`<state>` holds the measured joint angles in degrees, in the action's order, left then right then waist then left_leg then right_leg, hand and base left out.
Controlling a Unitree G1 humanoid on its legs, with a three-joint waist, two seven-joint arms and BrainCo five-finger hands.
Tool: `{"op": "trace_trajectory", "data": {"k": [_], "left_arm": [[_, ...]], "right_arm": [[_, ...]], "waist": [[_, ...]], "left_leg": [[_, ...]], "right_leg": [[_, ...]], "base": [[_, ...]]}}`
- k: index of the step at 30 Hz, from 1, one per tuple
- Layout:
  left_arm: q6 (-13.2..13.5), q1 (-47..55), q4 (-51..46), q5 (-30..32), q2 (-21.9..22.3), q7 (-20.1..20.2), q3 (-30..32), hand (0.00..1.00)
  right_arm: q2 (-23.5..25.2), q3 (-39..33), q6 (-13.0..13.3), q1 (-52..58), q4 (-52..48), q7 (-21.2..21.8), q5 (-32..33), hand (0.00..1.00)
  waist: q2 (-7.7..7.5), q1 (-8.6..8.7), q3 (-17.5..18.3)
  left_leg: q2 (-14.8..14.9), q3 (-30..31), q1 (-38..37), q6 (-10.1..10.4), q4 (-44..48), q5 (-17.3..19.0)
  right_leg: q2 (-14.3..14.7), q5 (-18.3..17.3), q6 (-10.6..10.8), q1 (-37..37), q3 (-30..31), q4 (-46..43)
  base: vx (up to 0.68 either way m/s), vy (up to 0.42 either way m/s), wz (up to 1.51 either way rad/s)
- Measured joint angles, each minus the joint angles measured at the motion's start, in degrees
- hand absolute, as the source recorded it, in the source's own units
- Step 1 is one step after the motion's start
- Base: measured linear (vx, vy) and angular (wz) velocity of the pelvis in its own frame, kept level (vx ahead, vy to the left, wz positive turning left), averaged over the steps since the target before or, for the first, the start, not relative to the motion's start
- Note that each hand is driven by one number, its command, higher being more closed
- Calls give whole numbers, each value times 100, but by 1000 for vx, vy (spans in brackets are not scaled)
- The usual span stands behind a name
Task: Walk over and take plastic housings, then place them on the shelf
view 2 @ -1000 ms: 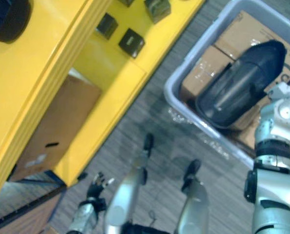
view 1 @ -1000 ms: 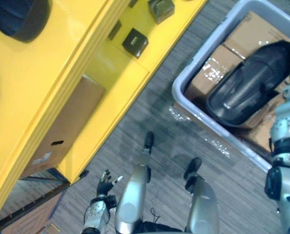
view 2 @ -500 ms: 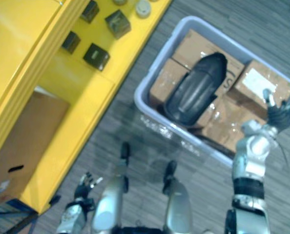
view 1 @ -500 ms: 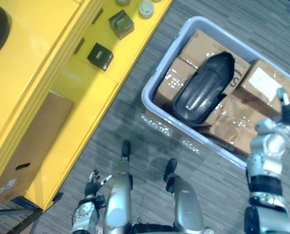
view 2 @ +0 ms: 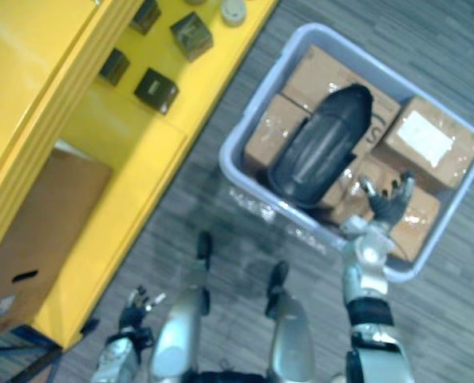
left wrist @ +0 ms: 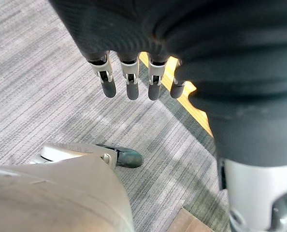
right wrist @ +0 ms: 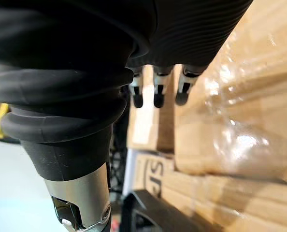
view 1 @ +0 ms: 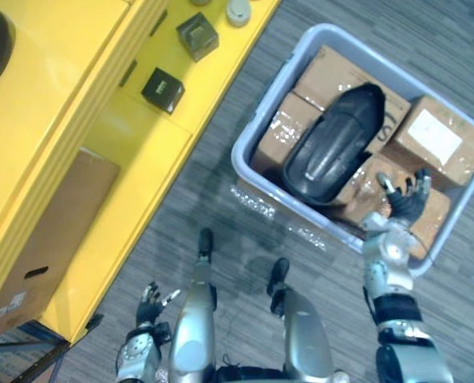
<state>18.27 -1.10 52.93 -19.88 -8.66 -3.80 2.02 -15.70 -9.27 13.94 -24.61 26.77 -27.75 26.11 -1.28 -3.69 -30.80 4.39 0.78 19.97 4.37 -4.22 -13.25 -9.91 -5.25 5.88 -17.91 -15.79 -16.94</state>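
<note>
The right robot hand (view 1: 404, 201) has swung in over the grey tub (view 1: 278, 86), fingers spread, holding nothing. The black plastic housing (view 1: 333, 148) lies on boxes (view 1: 440, 140) just beside it, ready to grab. The left robot hand (view 1: 151, 302) hangs loose, empty

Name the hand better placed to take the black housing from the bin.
Right. The right hand hovers open over the boxes in the grey bin, beside the black housing; the left hand hangs by the yellow shelf.
</note>
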Motion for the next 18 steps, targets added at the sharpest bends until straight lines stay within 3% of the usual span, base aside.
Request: {"op": "trace_trajectory", "data": {"k": [6,18], "left_arm": [[-19,0,8,-15,1,2,-57,0],[-96,-4,229,-13,-11,17,-95,0]], "right_arm": [[-9,211,-265,-282,375,-120,3,0],[-290,210,-302,-646,842,-128,1,0]], "waist": [[0,-45,0],[0,-85,0]], "left_leg": [[-24,36,5,0,3,0],[-90,198,187,1,86,-2]], "right_leg": [[-17,-38,5,-11,-27,-67],[-112,-185,4,-178,-140,-303]], "base": [[23,-25,3],[11,-31,7]]}}
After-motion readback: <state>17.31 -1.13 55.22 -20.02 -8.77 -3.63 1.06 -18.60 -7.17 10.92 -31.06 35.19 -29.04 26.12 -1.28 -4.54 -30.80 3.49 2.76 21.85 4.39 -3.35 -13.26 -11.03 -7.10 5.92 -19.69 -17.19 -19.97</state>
